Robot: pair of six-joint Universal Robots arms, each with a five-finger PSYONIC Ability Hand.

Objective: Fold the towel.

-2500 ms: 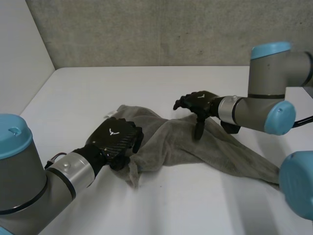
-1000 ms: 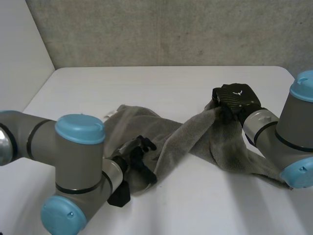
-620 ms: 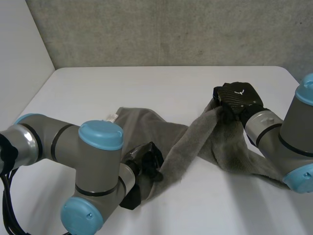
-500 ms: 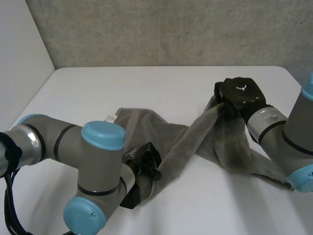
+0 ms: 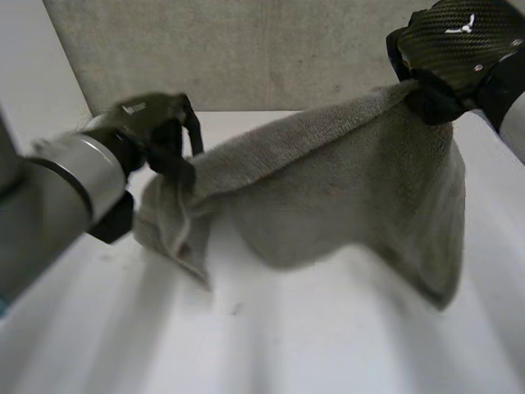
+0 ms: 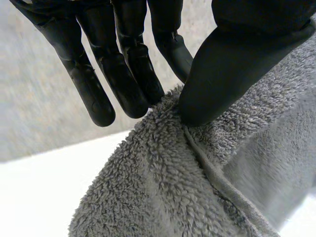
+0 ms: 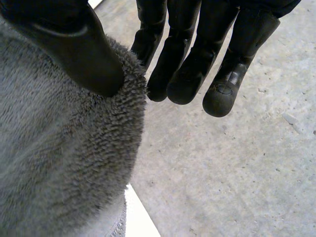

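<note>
Fluffy grey terry towel (image 5: 328,189) held up over the white table (image 5: 312,353), slung between both hands. Left hand (image 5: 156,131) pinches one top end, thumb against fingers (image 6: 126,79). Right hand (image 5: 455,49) pinches the opposite top end, pile caught between thumb and fingers (image 7: 192,59). Top edge runs nearly straight

1. This looks like a robot lab or test cell, not a home.
2. The work surface is a plain white table (image 5: 328,345).
3. Behind it stands a rough grey wall (image 5: 271,57), like concrete. A white panel (image 5: 33,66) closes off the table's left side.
4. The grey left arm (image 5: 66,176) reaches in over the table.
5. Two black machine hands, the left hand (image 5: 156,131) and the right hand (image 5: 455,49), each pinch a towel (image 5: 344,189) and hold it up above the table.
</note>
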